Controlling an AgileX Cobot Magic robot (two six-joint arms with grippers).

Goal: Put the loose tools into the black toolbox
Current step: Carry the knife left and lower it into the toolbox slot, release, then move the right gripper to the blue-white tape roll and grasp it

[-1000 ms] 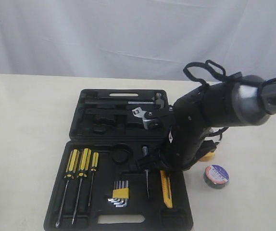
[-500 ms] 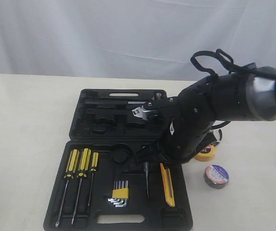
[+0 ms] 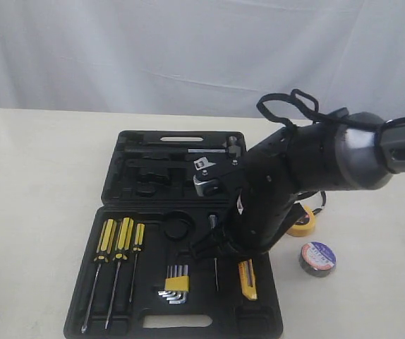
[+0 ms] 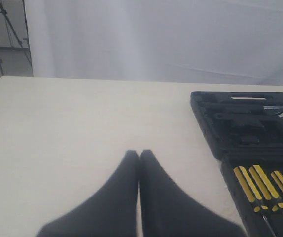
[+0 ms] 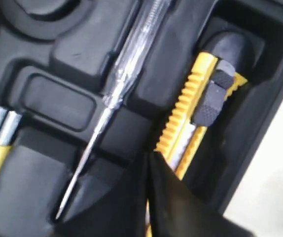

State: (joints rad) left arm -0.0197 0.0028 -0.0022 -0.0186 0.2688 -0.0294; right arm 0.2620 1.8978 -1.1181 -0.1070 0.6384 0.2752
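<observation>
Right gripper (image 5: 149,160) jaws pressed together with nothing between them, tips low over one end of the utility knife (image 5: 188,113); we can't tell if they touch it. Knife lies flat in its recess at the lower right of the black toolbox (image 3: 255,319): yellow ribbed body, black slider, looks roughly seated. We read this as the nudge-it-home step. Next move calls for lifting clear and opening for the tape roll (image 3: 317,258) or yellow tape measure (image 3: 303,226), both on the table (image 3: 33,176) just right of the box. Left gripper (image 4: 139,154) closed too, over bare table
</observation>
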